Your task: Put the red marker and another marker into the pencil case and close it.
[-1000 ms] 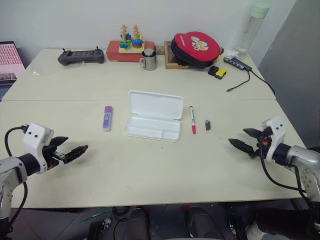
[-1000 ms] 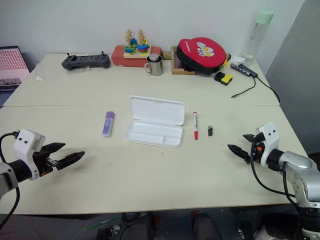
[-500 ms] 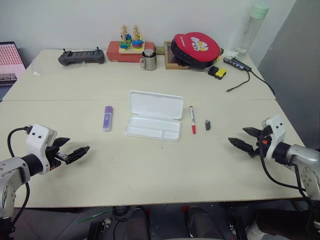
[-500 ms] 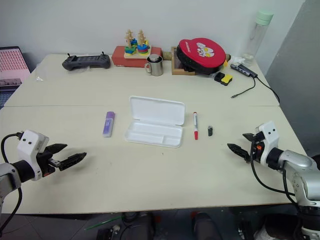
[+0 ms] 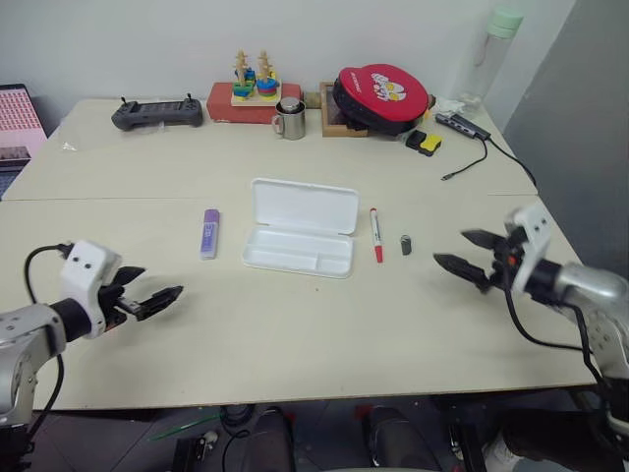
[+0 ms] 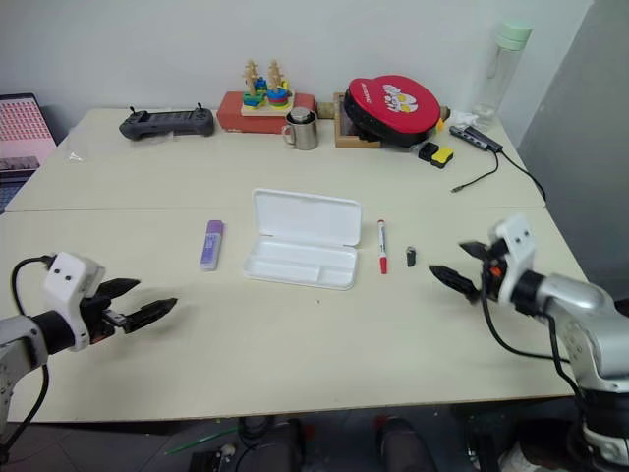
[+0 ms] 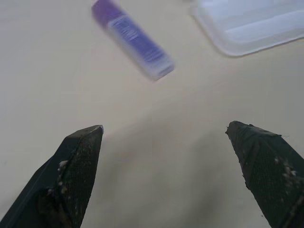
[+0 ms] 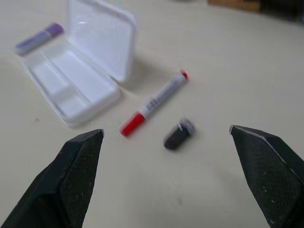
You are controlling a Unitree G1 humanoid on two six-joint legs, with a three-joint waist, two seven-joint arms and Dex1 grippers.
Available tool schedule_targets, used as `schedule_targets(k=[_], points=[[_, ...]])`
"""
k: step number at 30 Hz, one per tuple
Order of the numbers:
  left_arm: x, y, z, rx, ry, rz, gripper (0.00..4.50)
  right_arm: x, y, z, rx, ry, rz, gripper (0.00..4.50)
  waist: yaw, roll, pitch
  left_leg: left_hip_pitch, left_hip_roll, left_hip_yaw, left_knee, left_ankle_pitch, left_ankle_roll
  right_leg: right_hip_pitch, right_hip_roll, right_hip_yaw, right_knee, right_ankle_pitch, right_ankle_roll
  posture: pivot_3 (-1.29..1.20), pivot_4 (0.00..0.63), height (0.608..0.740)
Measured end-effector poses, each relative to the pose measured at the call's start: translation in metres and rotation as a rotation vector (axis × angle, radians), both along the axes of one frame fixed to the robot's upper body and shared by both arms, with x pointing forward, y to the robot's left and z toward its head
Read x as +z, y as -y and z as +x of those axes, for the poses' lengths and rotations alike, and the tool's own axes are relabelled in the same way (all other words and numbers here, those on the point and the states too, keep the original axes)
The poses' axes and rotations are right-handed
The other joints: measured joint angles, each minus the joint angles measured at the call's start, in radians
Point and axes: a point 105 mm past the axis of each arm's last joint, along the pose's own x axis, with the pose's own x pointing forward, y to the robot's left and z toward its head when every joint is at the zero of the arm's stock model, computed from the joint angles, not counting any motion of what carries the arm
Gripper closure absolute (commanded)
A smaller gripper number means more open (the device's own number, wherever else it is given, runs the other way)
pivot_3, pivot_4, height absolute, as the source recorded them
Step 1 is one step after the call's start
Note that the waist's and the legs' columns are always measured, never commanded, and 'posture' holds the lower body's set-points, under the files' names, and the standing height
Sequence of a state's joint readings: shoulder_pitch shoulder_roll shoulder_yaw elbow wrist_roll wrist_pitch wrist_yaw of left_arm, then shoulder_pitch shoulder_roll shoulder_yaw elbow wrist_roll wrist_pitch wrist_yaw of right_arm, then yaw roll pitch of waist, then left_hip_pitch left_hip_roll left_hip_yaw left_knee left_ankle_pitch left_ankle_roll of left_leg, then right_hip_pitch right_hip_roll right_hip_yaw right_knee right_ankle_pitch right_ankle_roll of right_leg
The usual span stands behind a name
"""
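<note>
Left gripper (image 5: 165, 296) hovering over the near left part of the pale table (image 5: 295, 334), jaws spread wide, nothing between them. In the left wrist view, two black fingers (image 7: 76, 175) set far apart over bare tabletop, with the purple marker (image 7: 132, 39) and a corner of the pencil case (image 7: 247, 26) beyond.

Farther toward the middle: purple marker (image 5: 210, 232) lying flat, well apart from the gripper and just left of the pencil case (image 5: 300, 239). Case open at the table's centre, lid tilted up at the far side, shallow tray toward the robot, nothing inside. Just right of the case, the red marker (image 5: 375, 234) lying flat, roughly parallel to the case's short side, red cap at the near end. Right of that, a short dark grey piece (image 5: 405, 244), close beside but apart from the marker.

Right gripper (image 5: 464, 252) held above the table to the right of the grey piece, pointing toward it, jaws fully spread and empty. In the right wrist view, red marker (image 8: 153, 103) and grey piece (image 8: 179, 135) lying ahead between the parted fingers (image 8: 76, 175).
</note>
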State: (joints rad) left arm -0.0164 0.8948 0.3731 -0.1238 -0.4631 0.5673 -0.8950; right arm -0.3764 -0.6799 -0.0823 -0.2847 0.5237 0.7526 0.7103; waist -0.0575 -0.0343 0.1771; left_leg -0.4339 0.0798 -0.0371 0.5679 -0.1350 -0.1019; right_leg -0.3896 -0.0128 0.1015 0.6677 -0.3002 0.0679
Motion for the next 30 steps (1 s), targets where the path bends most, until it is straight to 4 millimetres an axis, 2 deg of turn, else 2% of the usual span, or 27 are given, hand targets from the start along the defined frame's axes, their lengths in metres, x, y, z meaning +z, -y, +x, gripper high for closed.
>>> schedule_targets(k=[2, 3, 5, 6, 9, 11, 16, 17, 19, 22, 27, 30], points=[[0.012, 0.016, 0.003, -0.075, 0.029, -0.027, 0.00, -0.007, -0.026, 0.002, 0.060, -0.025, -0.019, 0.01, 0.000, -0.001, 0.000, 0.000, 0.000, -0.001, 0.003, 0.000, 0.000, 0.000, 0.001, 0.000, 0.003, -0.001, -0.002, 0.00, 0.150, 0.740], [0.024, 0.029, 0.004, -0.143, 0.061, -0.055, 0.00, -0.017, -0.053, 0.001, 0.126, -0.064, -0.016, 0.01, 0.000, -0.001, 0.000, -0.001, 0.000, -0.001, 0.004, 0.000, 0.000, -0.001, 0.001, 0.000, 0.007, -0.002, -0.004, 0.00, 0.150, 0.740], [0.033, 0.041, 0.002, -0.205, 0.082, -0.073, 0.00, -0.024, -0.075, -0.002, 0.189, -0.091, -0.024, 0.01, 0.000, -0.001, 0.000, -0.001, 0.000, -0.001, 0.004, 0.000, 0.000, -0.002, 0.001, 0.000, 0.010, -0.002, -0.004, 0.00, 0.150, 0.740], [0.040, 0.052, -0.002, -0.271, 0.096, -0.094, 0.00, -0.027, -0.095, -0.004, 0.247, -0.098, -0.049, 0.01, 0.000, -0.001, 0.000, 0.000, 0.000, -0.001, 0.005, 0.000, 0.000, -0.002, 0.001, 0.000, 0.011, -0.002, -0.003, 0.00, 0.150, 0.740], [0.050, 0.071, -0.005, -0.361, 0.131, -0.158, 0.00, -0.029, -0.128, -0.002, 0.335, -0.102, -0.105, 0.01, 0.000, -0.001, 0.000, 0.000, 0.001, -0.003, 0.005, 0.000, 0.000, -0.002, 0.003, -0.001, 0.013, -0.001, -0.002, 0.00, 0.150, 0.740], [0.054, 0.077, -0.006, -0.379, 0.139, -0.186, 0.00, -0.033, -0.142, -0.002, 0.374, -0.113, -0.132, 0.01, 0.000, -0.001, 0.000, 0.000, 0.002, -0.004, 0.005, 0.000, 0.000, -0.002, 0.004, -0.001, 0.013, -0.001, -0.001, 0.00, 0.150, 0.740], [0.050, 0.075, -0.008, -0.359, 0.124, -0.195, 0.00, -0.057, -0.150, 0.007, 0.393, -0.173, -0.221, 0.01, 0.001, -0.001, 0.000, 0.000, 0.001, -0.004, 0.006, 0.000, 0.000, -0.001, 0.004, -0.001, 0.013, -0.001, -0.001, 0.00, 0.150, 0.740], [0.049, 0.074, -0.009, -0.356, 0.119, -0.198, 0.00, -0.066, -0.146, 0.012, 0.378, -0.190, -0.250, 0.01, 0.001, -0.001, 0.000, 0.000, 0.001, -0.005, 0.006, 0.000, 0.000, -0.002, 0.005, -0.001, 0.013, -0.001, -0.001, 0.00, 0.150, 0.740], [0.048, 0.073, -0.009, -0.350, 0.118, -0.199, 0.00, -0.070, -0.145, 0.014, 0.374, -0.192, -0.260, 0.01, 0.002, -0.001, 0.000, 0.000, 0.001, -0.005, 0.006, 0.000, 0.000, -0.002, 0.005, -0.002, 0.013, -0.001, -0.001, 0.00, 0.150, 0.740], [0.046, 0.070, -0.011, -0.330, 0.115, -0.199, 0.00, -0.071, -0.146, 0.025, 0.371, -0.177, -0.293, 0.51, 0.000, -0.001, 0.000, 0.000, 0.001, -0.005, 0.006, 0.000, 0.000, -0.001, 0.005, -0.002, 0.013, -0.001, -0.001, 0.00, 0.150, 0.740], [0.040, 0.069, -0.014, -0.321, 0.098, -0.199, 0.00, -0.074, -0.146, 0.031, 0.371, -0.168, -0.317, 2.02, 0.004, -0.001, 0.000, 0.000, 0.001, -0.006, 0.006, 0.000, 0.000, -0.001, 0.005, -0.002, 0.013, -0.001, -0.001, 0.00, 0.150, 0.740], [0.041, 0.069, -0.013, -0.320, 0.103, -0.198, 0.00, -0.074, -0.146, 0.031, 0.380, -0.162, -0.328, 2.65, 0.003, -0.001, 0.000, 0.000, 0.001, -0.006, 0.005, 0.000, 0.000, -0.001, 0.005, -0.002, 0.013, -0.001, -0.001, 0.00, 0.150, 0.740]])
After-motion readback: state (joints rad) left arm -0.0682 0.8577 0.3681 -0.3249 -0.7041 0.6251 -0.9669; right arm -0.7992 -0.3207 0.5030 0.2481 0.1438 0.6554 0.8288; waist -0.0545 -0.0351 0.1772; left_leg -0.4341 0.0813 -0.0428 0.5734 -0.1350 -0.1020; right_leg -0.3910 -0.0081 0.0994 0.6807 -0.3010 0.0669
